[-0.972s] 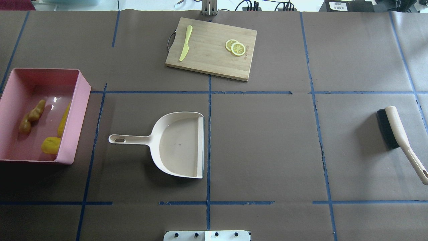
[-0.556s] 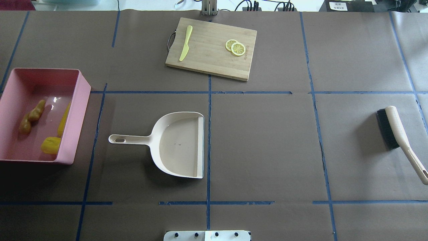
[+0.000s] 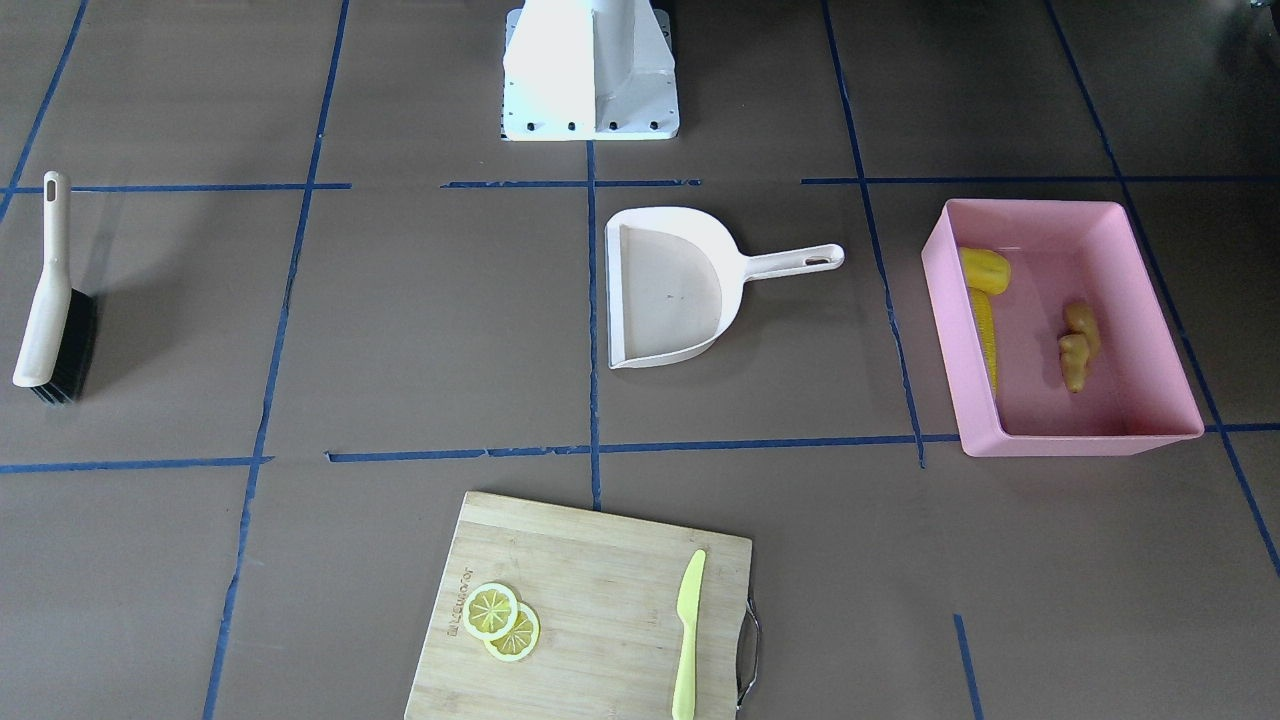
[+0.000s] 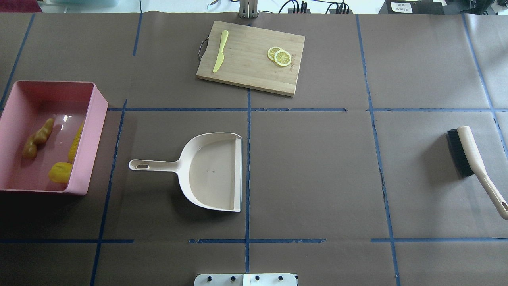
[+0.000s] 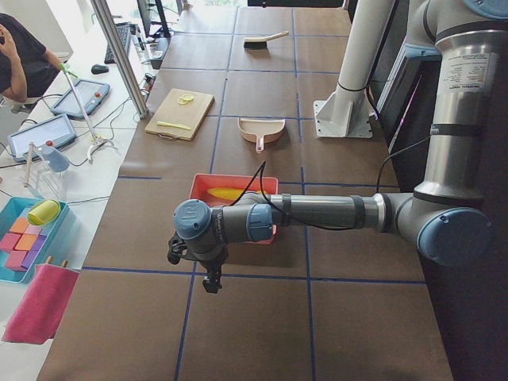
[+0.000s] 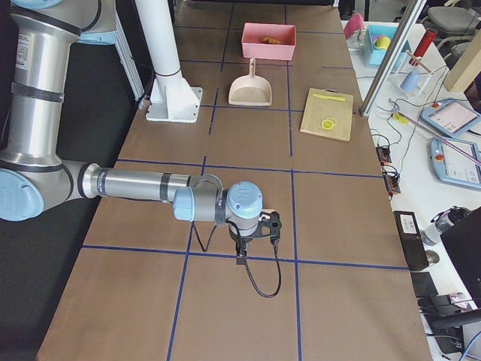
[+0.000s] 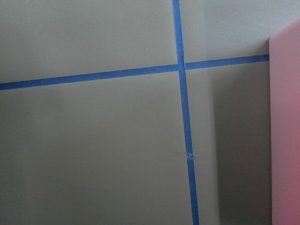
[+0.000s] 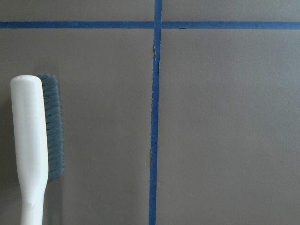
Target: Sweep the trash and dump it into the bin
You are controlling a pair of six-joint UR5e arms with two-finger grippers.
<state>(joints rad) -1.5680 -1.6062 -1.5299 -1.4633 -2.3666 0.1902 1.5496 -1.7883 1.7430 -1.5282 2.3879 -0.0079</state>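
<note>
Trash: 3 pieces, all inside the bin (image 3: 1080,445). The corn cob (image 3: 985,330) lies along the wall nearest the dustpan, the potato lump (image 3: 985,268) at its robot-side end, and the ginger root (image 3: 1078,350) apart, mid-floor.
Bin: 1, pink, at the robot's left end of the table.
Dustpan (image 4: 210,171): 1, flat, mid-table, handle toward the bin.
Brush (image 4: 470,153): 1, far right.
Cutting board (image 4: 254,67): 1, carrying 2 overlapping lemon slices (image 4: 279,56) and 1 green knife (image 4: 220,51).
Left gripper (image 5: 211,284): beyond the bin's outer end; spread or pressed, cannot tell.
Right gripper (image 6: 241,252): side view only; cannot tell either.
</note>
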